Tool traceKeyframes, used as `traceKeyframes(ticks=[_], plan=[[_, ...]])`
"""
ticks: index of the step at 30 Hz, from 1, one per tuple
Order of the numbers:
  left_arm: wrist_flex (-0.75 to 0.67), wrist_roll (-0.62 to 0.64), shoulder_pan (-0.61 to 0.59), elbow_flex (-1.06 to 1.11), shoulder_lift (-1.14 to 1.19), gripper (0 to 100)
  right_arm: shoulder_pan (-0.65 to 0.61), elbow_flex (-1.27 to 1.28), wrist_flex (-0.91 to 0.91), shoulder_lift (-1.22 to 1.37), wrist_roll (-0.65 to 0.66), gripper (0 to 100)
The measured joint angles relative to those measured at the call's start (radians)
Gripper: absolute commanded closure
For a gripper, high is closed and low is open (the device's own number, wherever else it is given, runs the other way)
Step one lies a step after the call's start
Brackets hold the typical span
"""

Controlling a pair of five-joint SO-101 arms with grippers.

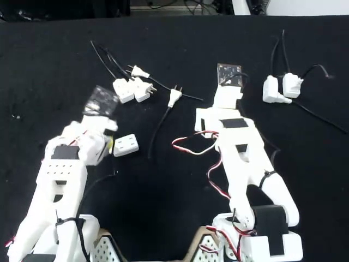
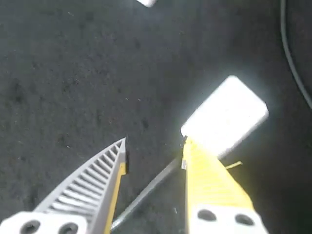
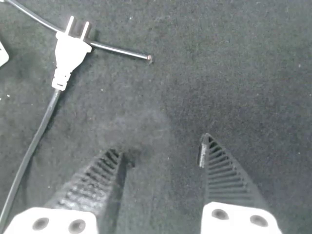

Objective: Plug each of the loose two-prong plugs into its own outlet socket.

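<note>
The left claw (image 2: pixel 155 145) stands spread over the black worktop (image 1: pixel 49 60). Between its tips there is only the dark surface and a thin dark cable (image 2: pixel 146 192) that crosses under the gap. The tip of its yellow finger (image 2: pixel 209 187) touches the near edge of a white socket block (image 2: pixel 226 117). The block lies flat just outside the claw, beyond that finger and not between the two. From above, the block sits just beside the front end of the left arm, on the side facing the other arm.

The right claw (image 3: pixel 161 148) is spread as well, over bare worktop, pinching nothing. A loose plug (image 3: pixel 69 46), white with two prongs, lies well ahead of it and off to one side, apart from both fingers. Its dark cord trails back alongside one ribbed finger (image 3: pixel 97 180). A second cable passes just behind the prongs and ends in a cut tip (image 3: pixel 148 58).

Farther back, a cluster of white blocks (image 1: pixel 133 90) lies with another plug (image 1: pixel 139 71) just behind it. A pair of white blocks (image 1: pixel 281 87) with dark cords lies far to the right.
</note>
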Motion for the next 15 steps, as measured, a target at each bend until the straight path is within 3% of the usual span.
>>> traceKeyframes(ticks=[7,11,15], plan=[[-0.186,0.316,0.012,-0.032,0.095,81,0.0,0.0,0.0,0.0,0.0,79.0],[-0.184,0.373,0.044,-0.146,0.29,81,0.0,0.0,0.0,0.0,0.0,79.0],[-0.081,0.391,0.054,-0.315,0.503,81,0.0,0.0,0.0,0.0,0.0,79.0]])
